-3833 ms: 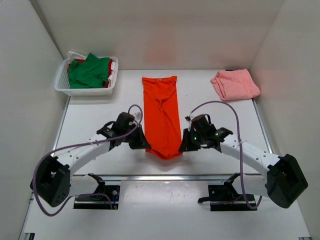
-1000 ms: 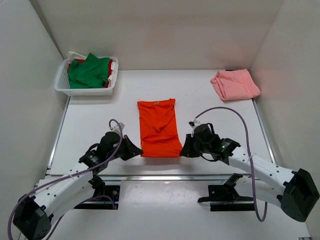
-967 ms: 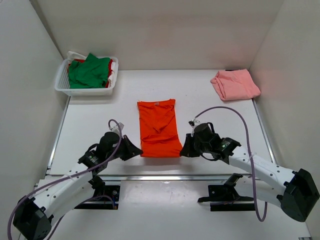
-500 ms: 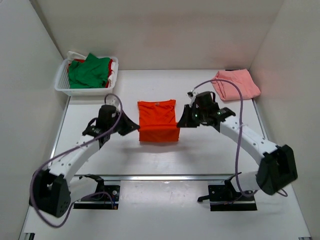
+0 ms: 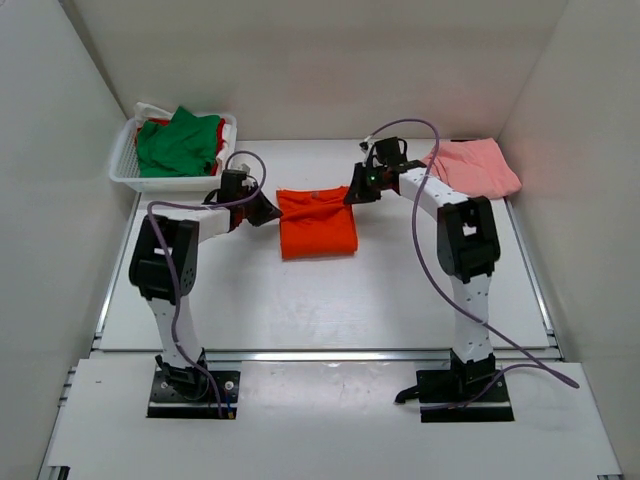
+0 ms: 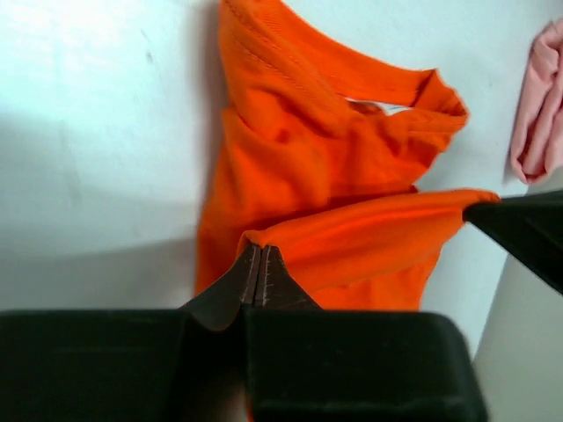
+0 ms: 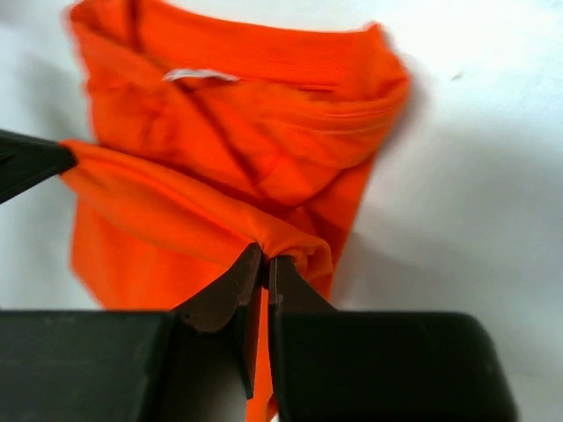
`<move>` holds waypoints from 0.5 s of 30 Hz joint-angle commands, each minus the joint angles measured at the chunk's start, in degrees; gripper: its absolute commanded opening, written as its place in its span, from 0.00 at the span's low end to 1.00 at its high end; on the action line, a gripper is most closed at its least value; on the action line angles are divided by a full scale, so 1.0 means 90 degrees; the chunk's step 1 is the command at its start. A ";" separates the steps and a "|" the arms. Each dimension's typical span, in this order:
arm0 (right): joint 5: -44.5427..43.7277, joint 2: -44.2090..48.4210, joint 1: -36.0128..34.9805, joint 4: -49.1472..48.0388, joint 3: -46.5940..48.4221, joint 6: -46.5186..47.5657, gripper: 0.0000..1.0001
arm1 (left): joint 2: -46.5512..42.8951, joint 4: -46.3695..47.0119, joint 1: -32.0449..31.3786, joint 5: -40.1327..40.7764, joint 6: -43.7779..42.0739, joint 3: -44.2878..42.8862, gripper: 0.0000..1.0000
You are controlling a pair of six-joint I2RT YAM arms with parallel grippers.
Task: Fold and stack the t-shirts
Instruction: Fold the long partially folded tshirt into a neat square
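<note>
top view, 12 = far wall

orange-red t-shirt [image 5: 318,224] lies on the surface [image 5: 300,300] just past centre toward 12, folded down to a short block, collar end at 12

left fingers [image 5: 270,212] sit at its 9 o'clock side near the far corner, and right fingers [image 5: 352,194] at its 1 o'clock corner. both arms are stretched well out over the surface, purple cables [image 5: 440,260] trailing

left wrist cam: fingers closed, tips pinching a fold of the orange cloth. the pinched edge runs in a straight band toward 3, where the other arm's dark tip meets it

right wrist cam: fingers closed on a small bunch of the same edge, and the band runs off toward 9 to the left arm's tip. so both sets of fingers grip one edge of the orange-red t-shirt, one at each end

the held band looks raised off the layer under it, hard to be sure from these angles

beyond the band the collar shows with a white label [image 7: 201,76], cloth there creased

pink t-shirt [image 5: 472,168] lies folded at 2 o'clock by the right wall, apart from the orange one

white mesh basket [image 5: 170,182] sits at 10 o'clock in the far left corner. green t-shirt [image 5: 178,142] is heaped on top inside it, with red t-shirt [image 5: 222,135] showing under it at the rim
</note>
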State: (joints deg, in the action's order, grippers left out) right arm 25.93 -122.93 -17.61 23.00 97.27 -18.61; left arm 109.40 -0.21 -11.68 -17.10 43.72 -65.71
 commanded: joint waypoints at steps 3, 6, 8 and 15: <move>-0.0644 -0.1076 0.0442 -0.0055 0.1613 0.0261 0.12 | 0.0442 0.2196 0.0379 0.0358 0.0745 -0.0210 0.30; -0.0528 -0.0767 0.0560 -0.0786 0.1109 -0.0089 0.38 | 0.0005 0.3116 0.0400 0.0503 0.1098 0.0336 0.41; -0.0431 -0.0414 0.0686 -0.1672 0.0427 -0.0313 0.46 | -0.0416 0.3295 0.0399 0.0756 0.0992 0.0679 0.44; -0.0314 0.0251 0.0657 -0.2195 -0.0553 -0.0315 0.71 | -0.0731 0.3128 0.0166 -0.0206 0.0796 0.0895 0.45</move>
State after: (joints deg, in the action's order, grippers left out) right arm 22.52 -124.73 -10.41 9.10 93.54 -21.69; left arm 103.77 25.47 -8.95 -13.69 51.13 -57.28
